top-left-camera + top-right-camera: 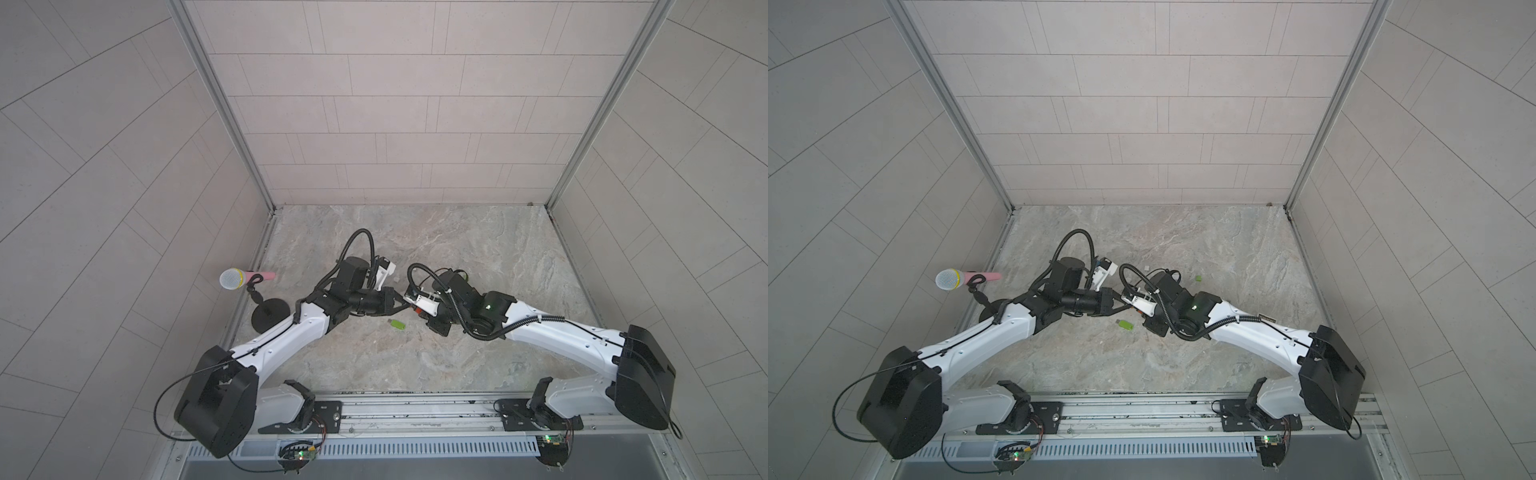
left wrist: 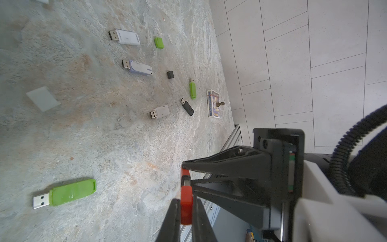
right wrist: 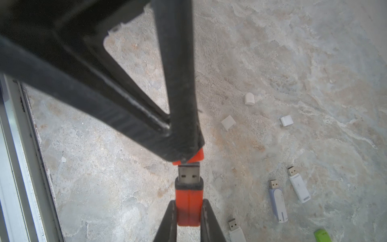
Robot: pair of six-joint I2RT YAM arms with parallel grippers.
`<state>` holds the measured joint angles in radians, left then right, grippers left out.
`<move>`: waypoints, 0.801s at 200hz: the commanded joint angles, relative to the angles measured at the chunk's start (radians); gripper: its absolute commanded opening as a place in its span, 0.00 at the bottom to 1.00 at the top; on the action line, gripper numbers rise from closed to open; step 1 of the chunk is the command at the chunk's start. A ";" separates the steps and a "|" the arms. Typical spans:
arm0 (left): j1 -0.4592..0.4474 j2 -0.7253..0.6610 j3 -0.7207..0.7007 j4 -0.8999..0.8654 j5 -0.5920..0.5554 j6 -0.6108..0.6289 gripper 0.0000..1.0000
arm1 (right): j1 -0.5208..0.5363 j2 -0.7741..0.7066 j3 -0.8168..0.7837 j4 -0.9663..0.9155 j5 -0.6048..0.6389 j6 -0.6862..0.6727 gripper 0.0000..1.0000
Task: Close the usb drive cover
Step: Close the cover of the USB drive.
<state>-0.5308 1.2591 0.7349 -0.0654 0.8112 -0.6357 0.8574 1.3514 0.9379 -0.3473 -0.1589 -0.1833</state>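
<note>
An orange-red usb drive [image 3: 189, 207] is clamped in my right gripper [image 3: 189, 202], which is shut on its body. The bare metal plug [image 3: 188, 175] sticks out toward the matching red cover [image 3: 198, 156]. My left gripper [image 2: 186, 201] is shut on that cover [image 2: 186, 206]. Drive and cover are in line above the table, and the plug's tip is right at the cover's mouth with most of the plug still showing. In both top views the two grippers meet tip to tip at mid-table, left gripper [image 1: 404, 302] against right gripper [image 1: 414, 308].
A green uncapped drive [image 1: 397, 324] lies on the marble table just below the grippers. Several more uncapped drives [image 2: 139, 67] and loose caps [image 2: 159, 42] lie scattered toward the right side. A card box [image 2: 213, 103] sits near the right wall. A microphone on its stand [image 1: 235, 278] is at the left edge.
</note>
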 commanded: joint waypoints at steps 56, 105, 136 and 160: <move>-0.006 0.008 0.009 0.012 0.041 0.023 0.10 | 0.006 -0.012 0.041 0.019 -0.027 -0.026 0.10; -0.006 0.046 0.054 -0.127 0.064 0.128 0.09 | 0.008 -0.046 0.039 0.033 -0.011 -0.079 0.10; -0.008 0.054 0.061 -0.141 0.062 0.142 0.09 | 0.008 -0.047 0.049 0.032 -0.024 -0.099 0.10; -0.015 0.063 0.062 -0.141 0.071 0.143 0.09 | 0.008 -0.047 0.056 0.048 -0.046 -0.104 0.09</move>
<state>-0.5308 1.3014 0.7815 -0.1501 0.8665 -0.5346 0.8593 1.3445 0.9554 -0.3569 -0.1791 -0.2596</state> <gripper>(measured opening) 0.119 0.182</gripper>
